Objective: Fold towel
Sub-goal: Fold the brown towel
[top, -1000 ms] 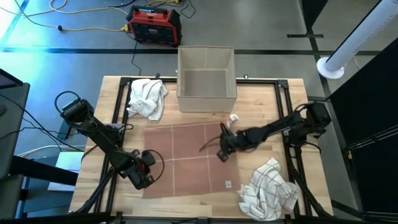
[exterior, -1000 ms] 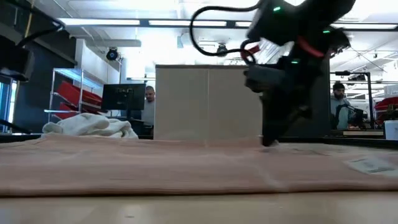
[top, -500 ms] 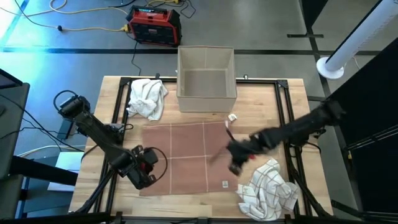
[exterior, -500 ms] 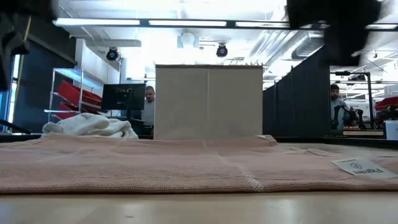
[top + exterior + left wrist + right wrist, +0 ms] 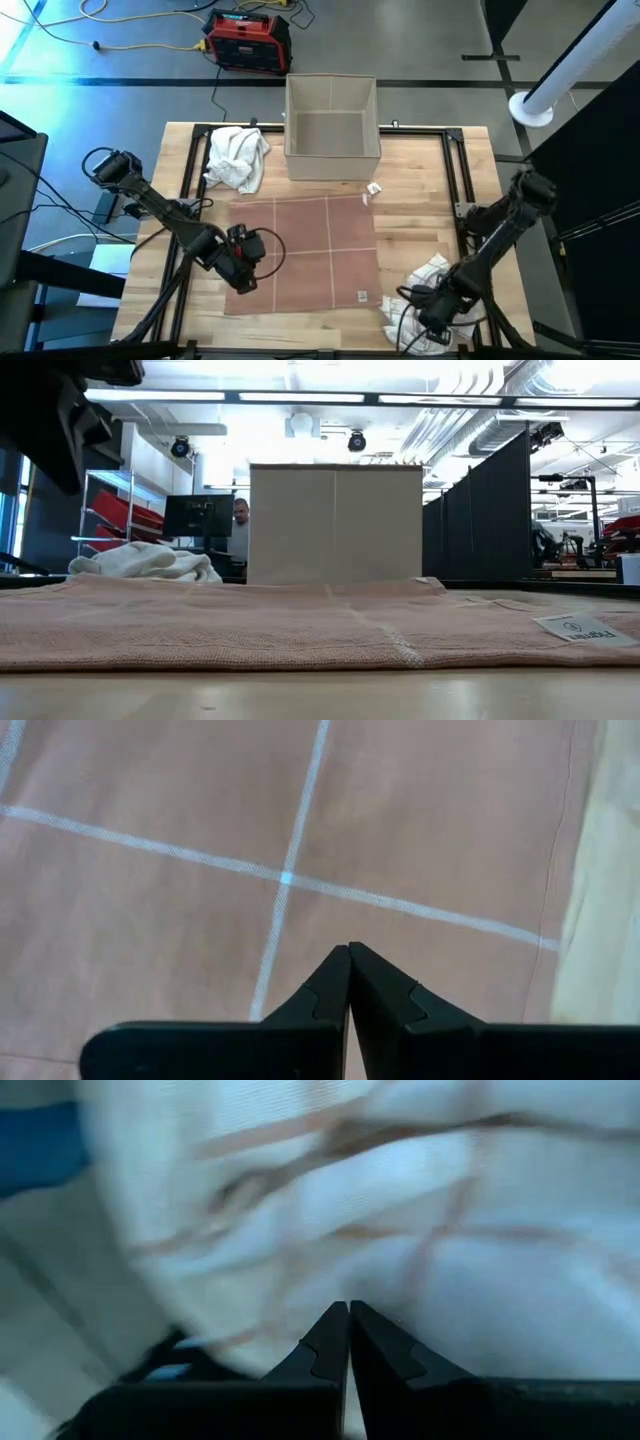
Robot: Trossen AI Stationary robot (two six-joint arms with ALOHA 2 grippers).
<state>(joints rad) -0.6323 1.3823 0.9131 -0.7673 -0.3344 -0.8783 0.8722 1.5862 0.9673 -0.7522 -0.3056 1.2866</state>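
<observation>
Towel [image 5: 305,252], a pink one crossed by pale stripes, lies spread flat in front of the open cardboard box [image 5: 331,127], its small label [image 5: 366,295] on the edge farthest from that box and nearer the right arm's side. The left gripper [image 5: 243,272] sits over the towel's left border, away from the box, with its two fingers pressed together and nothing between them; its wrist view shows the tips [image 5: 349,982] just above a stripe crossing. The right gripper [image 5: 432,308] is off the towel, over the crumpled white checked cloth [image 5: 425,290] beside the towel's near right corner, its jaws likewise together and empty. A second crumpled white cloth [image 5: 237,156] lies left of the box.

No fold looks begun, so the step in hand is probably the first grasp. To do it well, each gripper should part its fingers before descending, take one corner on the edge far from the box, pinch only the pink fabric, keep clear of the checked cloth, then lift both corners evenly towards the box so the edges meet squarely.
</observation>
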